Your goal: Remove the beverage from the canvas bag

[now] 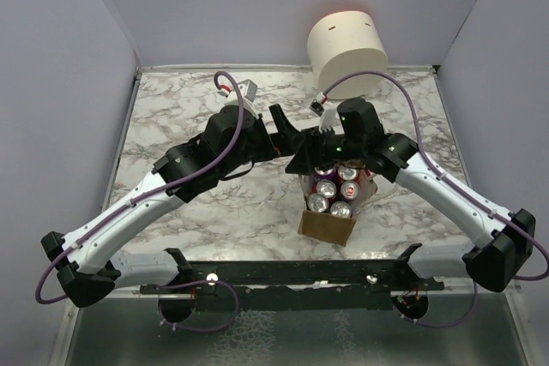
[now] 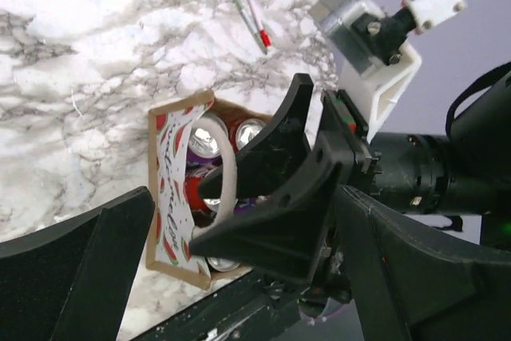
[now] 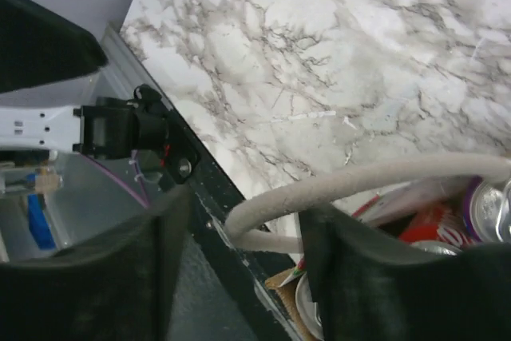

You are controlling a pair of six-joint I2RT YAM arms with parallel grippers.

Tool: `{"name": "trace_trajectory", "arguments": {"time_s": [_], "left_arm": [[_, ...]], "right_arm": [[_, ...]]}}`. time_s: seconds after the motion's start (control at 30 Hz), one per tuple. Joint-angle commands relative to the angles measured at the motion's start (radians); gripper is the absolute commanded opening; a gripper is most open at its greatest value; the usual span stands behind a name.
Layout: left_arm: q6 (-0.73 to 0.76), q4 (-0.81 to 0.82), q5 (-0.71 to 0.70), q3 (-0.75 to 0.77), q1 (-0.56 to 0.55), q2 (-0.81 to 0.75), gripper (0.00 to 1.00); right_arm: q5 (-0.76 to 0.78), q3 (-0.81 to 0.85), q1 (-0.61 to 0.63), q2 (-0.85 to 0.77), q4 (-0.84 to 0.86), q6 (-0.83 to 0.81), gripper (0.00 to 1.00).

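Where the black metal rail (image 1: 292, 273) crosses the lower part of the top view, both arm bases sit, and the white marble-patterned table (image 1: 171, 126) spreads upward from it. Just above the rail, slightly right of centre, stands the small boxy tan-brown canvas bag (image 1: 326, 227), its mouth open upward. Packed upright inside it are red and purple drink cans (image 1: 326, 188) with silver tops; at least four tops show in the top view, all within the bag. In the left wrist view the bag's lining is white with a watermelon print.

The right gripper (image 1: 316, 160) hangs over the upper edge of the bag's mouth. In its own wrist view its two black fingers stand apart. A white rope handle (image 3: 359, 177) of the bag runs across the gap between them, with its looped end lying in that gap. Whether either finger touches the rope I cannot tell.

The left gripper (image 1: 290, 130) is just up and left of the bag, close to the right gripper, its fingers spread wide with nothing in them.

Two pens (image 2: 254, 20), one green and one red, lie on the marble in the upper middle of the left wrist view. Farthest off, at the top centre of the top view, a large cream cylinder (image 1: 346, 45) sits at the table's back edge.
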Motion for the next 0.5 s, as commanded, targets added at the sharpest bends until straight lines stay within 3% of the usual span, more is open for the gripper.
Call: {"name": "trace_trajectory", "arguments": {"time_s": [0.0, 0.2, 0.47], "left_arm": [[0.027, -0.009, -0.033, 0.065, 0.003, 0.018, 0.99], [0.109, 0.009, 0.069, 0.153, 0.003, 0.12, 0.99], [0.225, 0.019, 0.177, 0.299, -0.035, 0.287, 0.96]], "right_arm": [[0.189, 0.035, 0.009, -0.093, -0.134, -0.051, 0.7], [0.336, 0.079, 0.009, -0.206, -0.294, -0.06, 0.89], [0.803, 0.229, 0.009, -0.296, -0.605, 0.093, 0.93]]}}
